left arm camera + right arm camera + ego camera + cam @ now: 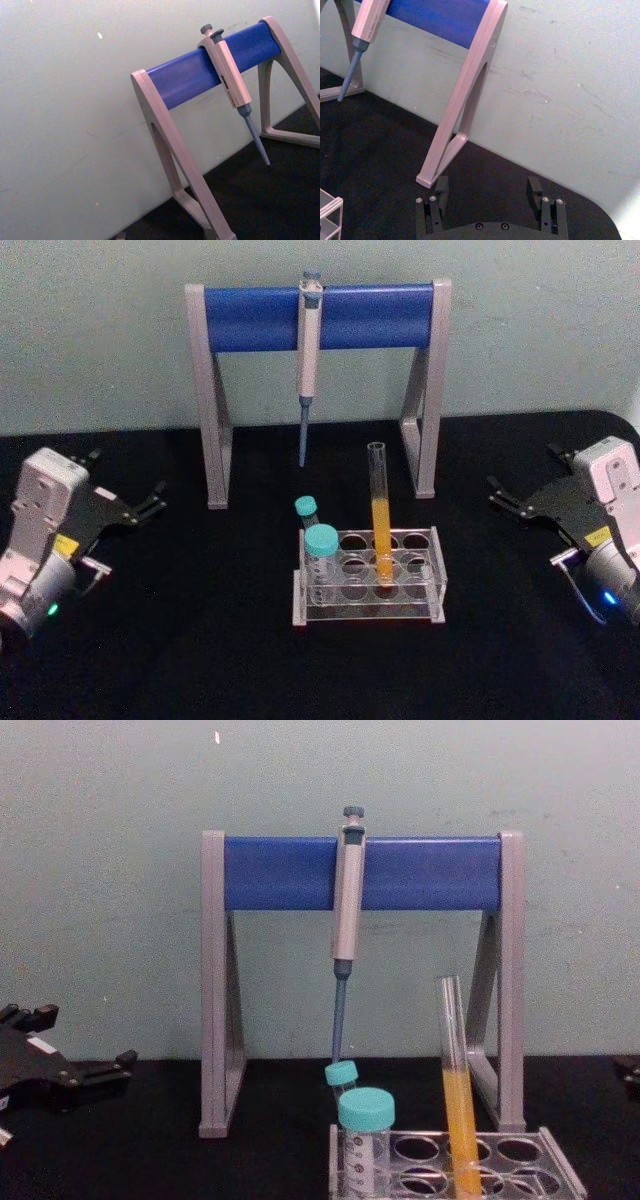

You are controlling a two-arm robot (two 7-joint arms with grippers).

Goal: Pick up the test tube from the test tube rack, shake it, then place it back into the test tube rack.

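Orange-yellow liquid fills the lower half of the glass tube (380, 512), which stands upright in the clear rack (410, 616) in the head view, near two teal-capped tubes (322, 540). The left claw (125, 480) and right claw (525, 477) sit well apart on either side, both spread open and empty. In the right wrist view, its fingers (535, 187) are wide apart. In the chest view, a pipette (348, 900) hangs on the blue stand (280, 872) behind the rack.

The test tube rack (368, 602) sits in the middle of the bench (200, 650), holding the test tube (380, 525) near its centre and two capped tubes (322, 552) at its left end, with the pipette stand (250, 318) behind it, a pipette (309, 350) hanging from its bar, and the left tool (125, 480) and right tool (525, 478) well out to either side.
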